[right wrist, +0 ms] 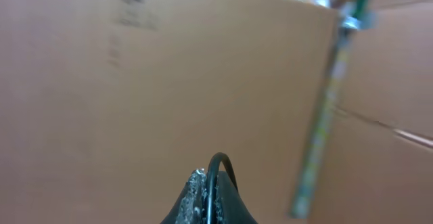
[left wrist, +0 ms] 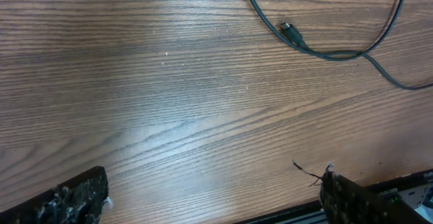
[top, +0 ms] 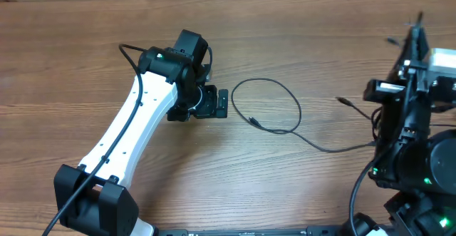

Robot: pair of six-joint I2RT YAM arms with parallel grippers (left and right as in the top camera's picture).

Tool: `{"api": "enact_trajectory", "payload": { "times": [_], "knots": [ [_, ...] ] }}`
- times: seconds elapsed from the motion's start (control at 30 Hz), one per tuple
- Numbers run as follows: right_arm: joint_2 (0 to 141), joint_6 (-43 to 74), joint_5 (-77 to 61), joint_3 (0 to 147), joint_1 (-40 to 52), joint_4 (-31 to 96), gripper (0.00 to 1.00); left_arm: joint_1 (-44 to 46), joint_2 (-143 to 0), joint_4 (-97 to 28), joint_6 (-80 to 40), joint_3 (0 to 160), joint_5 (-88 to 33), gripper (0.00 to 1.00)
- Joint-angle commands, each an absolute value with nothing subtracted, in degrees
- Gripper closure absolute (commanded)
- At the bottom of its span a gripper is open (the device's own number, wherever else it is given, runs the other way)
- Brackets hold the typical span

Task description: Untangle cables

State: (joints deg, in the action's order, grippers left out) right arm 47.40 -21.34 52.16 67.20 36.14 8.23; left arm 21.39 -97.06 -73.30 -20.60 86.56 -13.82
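**Cables at a two-arm wooden worktop**

Item: black cable [left wrist: 338, 56]. Lies flat on the worktop [top: 71, 50] in one open loop, just right of the left gripper [left wrist: 215, 183]. Plug end [left wrist: 289, 30] against the loop's edge nearest that gripper; tail trailing right toward the right arm. Second plug end [top: 343, 101] near the right arm, apart from the loop.

Left fingers [left wrist: 74, 200]: spread wide, well above bare wood, apart from the cable.

Right gripper [right wrist: 206, 187]: raised, facing a cardboard panel [right wrist: 135, 82]. Fingers pressed together, pinching a thin black cord [right wrist: 216, 155] arching out at the tips.
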Motion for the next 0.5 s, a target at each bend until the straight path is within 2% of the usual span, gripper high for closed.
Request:
{"api": "enact_trajectory", "payload": {
  "times": [0.0,0.07,0.3,0.47],
  "knots": [
    [47.88,-20.95,61.28,67.94,36.27,10.7,0.96,21.87,-96.86,-73.19,-19.29,86.46,-13.08,0.0],
    [47.88,-18.09,61.73,67.94,36.38,13.72,0.96,21.87,-96.86,-73.19,-19.29,86.46,-13.08,0.0],
    [47.86,3.57,63.02,67.96,36.38,27.53,0.96,21.87,-96.86,-73.19,-19.29,86.46,-13.08,0.0],
    [47.7,12.69,52.12,67.99,36.38,38.61,0.96,21.87,-96.86,-73.19,-19.29,86.46,-13.08,0.0]
  ]
}}
